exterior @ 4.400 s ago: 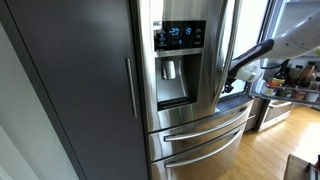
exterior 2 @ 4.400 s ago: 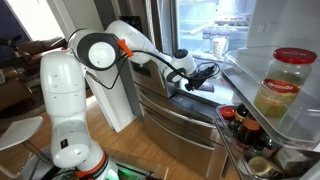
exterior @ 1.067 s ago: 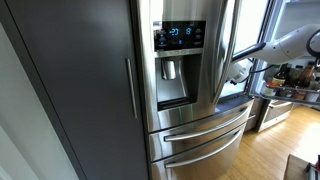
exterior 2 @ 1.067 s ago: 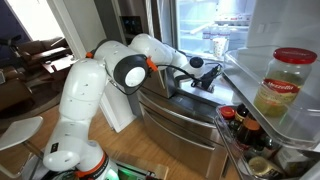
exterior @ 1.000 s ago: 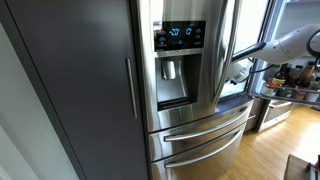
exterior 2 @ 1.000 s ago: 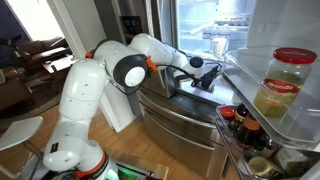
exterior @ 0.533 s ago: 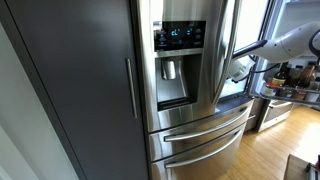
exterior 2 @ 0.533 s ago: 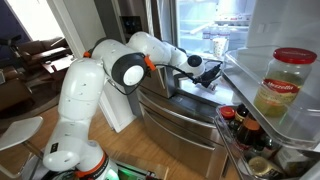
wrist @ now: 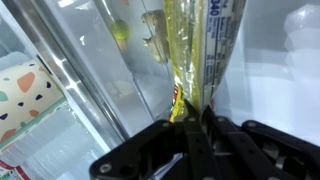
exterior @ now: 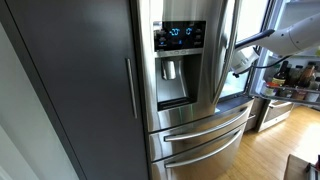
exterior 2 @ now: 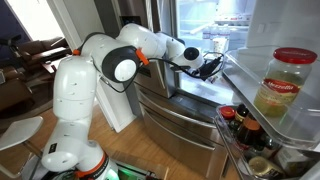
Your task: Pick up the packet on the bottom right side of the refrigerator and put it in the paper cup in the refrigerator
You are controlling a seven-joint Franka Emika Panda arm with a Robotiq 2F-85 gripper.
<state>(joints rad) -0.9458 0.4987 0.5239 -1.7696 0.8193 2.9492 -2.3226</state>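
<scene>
Where its jaws meet, the end effector (wrist: 197,128) pinches the packet (wrist: 203,45).

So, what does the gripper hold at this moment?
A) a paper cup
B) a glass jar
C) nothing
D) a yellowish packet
D: in the wrist view the gripper is shut on one end of a yellowish packet, while the cup stands apart at the left edge.
</scene>
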